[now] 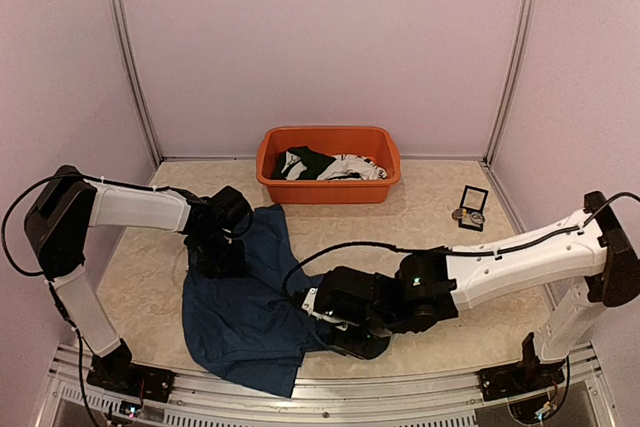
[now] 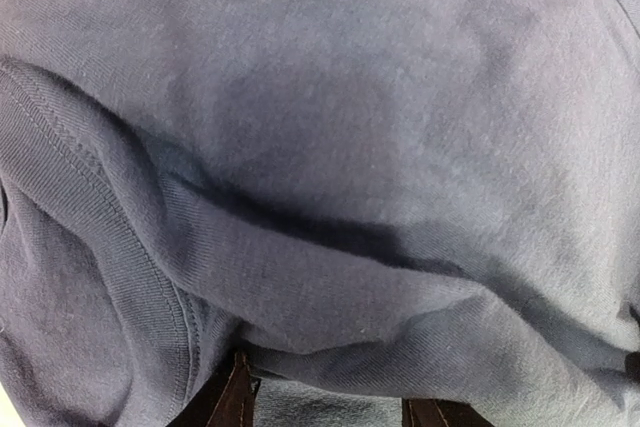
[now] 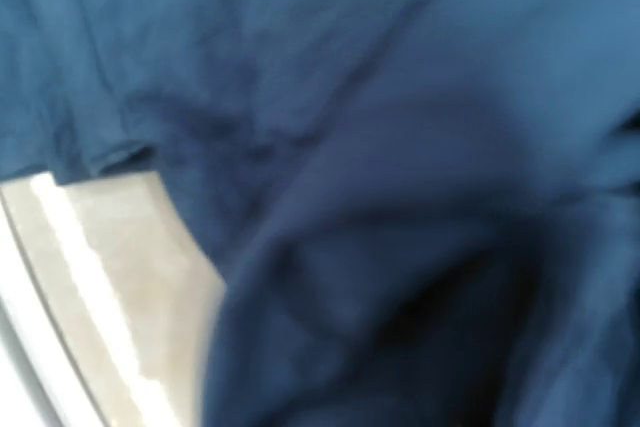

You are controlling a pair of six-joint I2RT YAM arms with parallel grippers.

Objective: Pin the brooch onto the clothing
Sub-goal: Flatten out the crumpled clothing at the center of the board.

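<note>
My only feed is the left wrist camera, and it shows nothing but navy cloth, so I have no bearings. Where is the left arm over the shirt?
Observer: The left gripper is on the far left part of the large navy-blue fabric T-shirt, which lies crumpled on the beige table.
Operator: And the right arm?
Observer: The right gripper is low at the shirt's right edge, nearer the arm bases. I cannot tell whether its jaws hold cloth.
Operator: Anything else on the table?
Observer: An orange plastic tub stands beyond the shirt, with black and white garments inside.
</note>
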